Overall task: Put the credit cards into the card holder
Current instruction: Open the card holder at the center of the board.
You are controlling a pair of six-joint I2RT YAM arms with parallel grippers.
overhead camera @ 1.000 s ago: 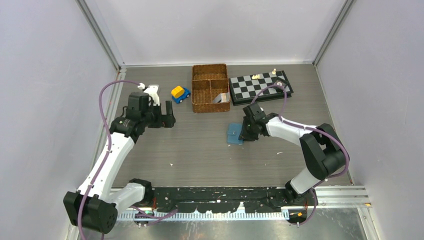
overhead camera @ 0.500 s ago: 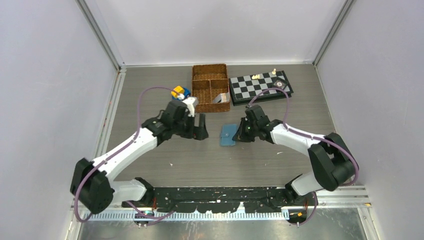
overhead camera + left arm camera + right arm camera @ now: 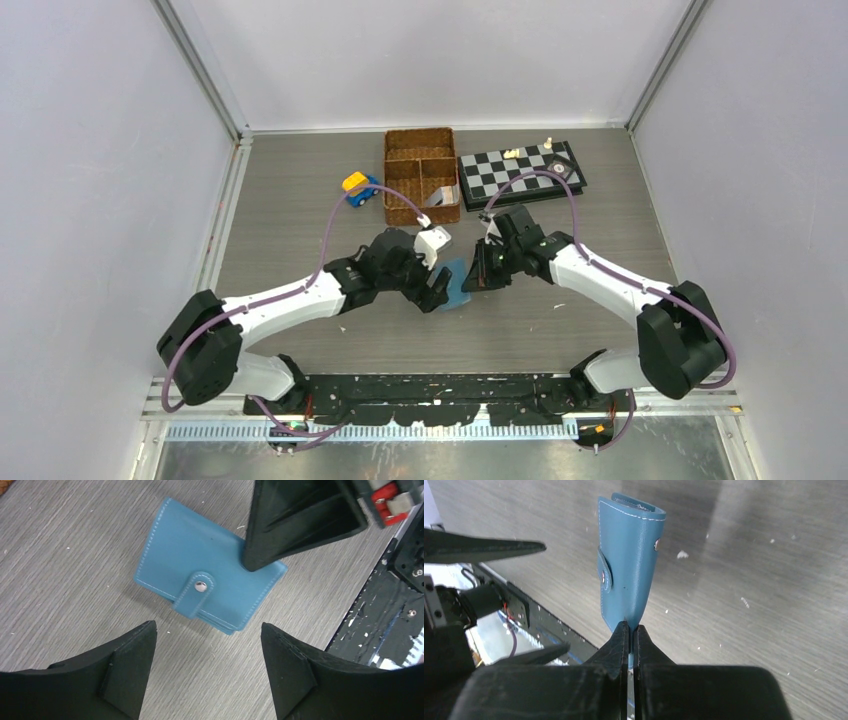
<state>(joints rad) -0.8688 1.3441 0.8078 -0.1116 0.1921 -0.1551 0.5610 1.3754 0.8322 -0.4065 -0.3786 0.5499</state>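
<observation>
The right gripper [image 3: 629, 629] has pinched the card holder [image 3: 185, 555] edge; the spread left gripper [image 3: 207, 629] has swung over it, probably to unsnap.

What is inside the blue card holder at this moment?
Its inside is hidden: the card holder is folded shut with the snap tab fastened. Only stacked pocket edges show along one side. Whether cards are in it cannot be seen.
</observation>
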